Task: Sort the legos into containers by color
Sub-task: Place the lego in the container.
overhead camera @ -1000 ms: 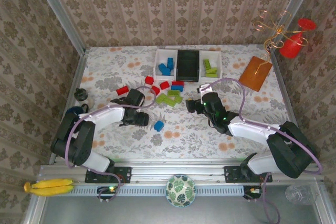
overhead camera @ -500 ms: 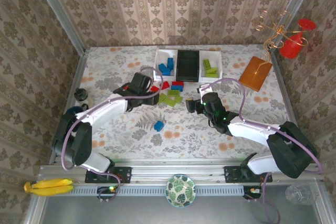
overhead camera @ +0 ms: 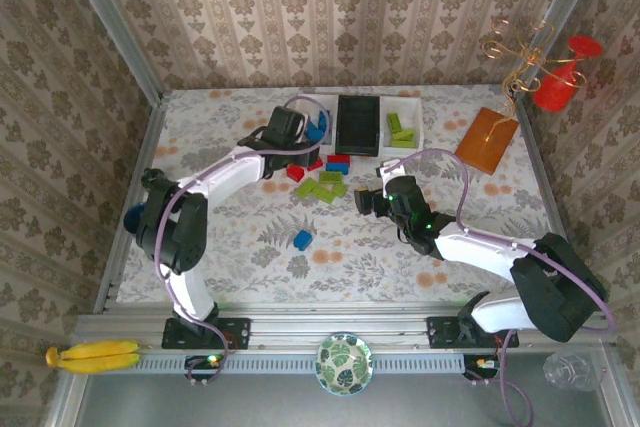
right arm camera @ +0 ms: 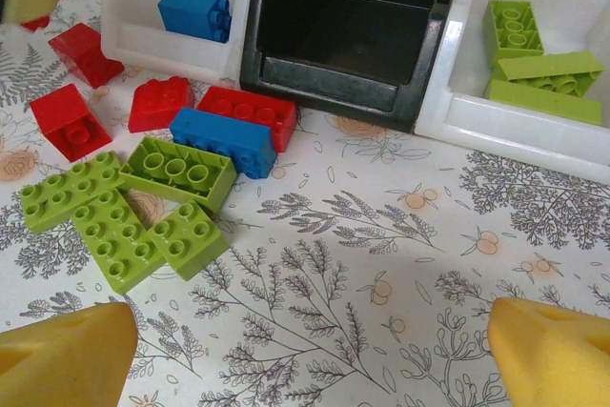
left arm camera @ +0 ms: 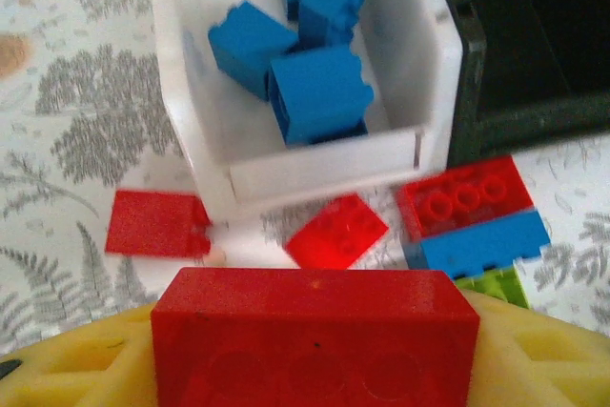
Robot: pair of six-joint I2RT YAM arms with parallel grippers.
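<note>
- Legos (right arm camera: 176,171): the loose ones lie mixed in red, blue and lime green on the flowered table (overhead camera: 230,247). They sit just in front of the black tray (right arm camera: 329,78), on the side nearer my arms.
- The left white tray (left arm camera: 324,173) stands touching the black tray's left side, with several blue bricks (left arm camera: 319,92) piled inside.
- The right white tray (right arm camera: 515,131) stands against the black tray's right side and holds three green bricks (right arm camera: 515,30).
- My left gripper (left arm camera: 315,350) is clenched on a red brick (left arm camera: 315,331), which sits flat between the yellow pads (left arm camera: 76,374). It hangs just off the left white tray's near wall, left of and in front of the black tray.
- My right gripper (right arm camera: 305,369) is released, pads spread wide and grasping nothing. It sits low over the table in front of the black tray, nearer my arms than the loose pile.
- A long red piece (right arm camera: 248,107) lies closest to the black tray's front wall, and a long blue piece (right arm camera: 224,140) touches its near side.
- Left of those two, green pieces (right arm camera: 114,235) cluster together, with small red pieces (right arm camera: 67,121) scattered further left.
- A lone blue piece (overhead camera: 303,239) rests well apart from the black tray, out toward the arm bases.
</note>
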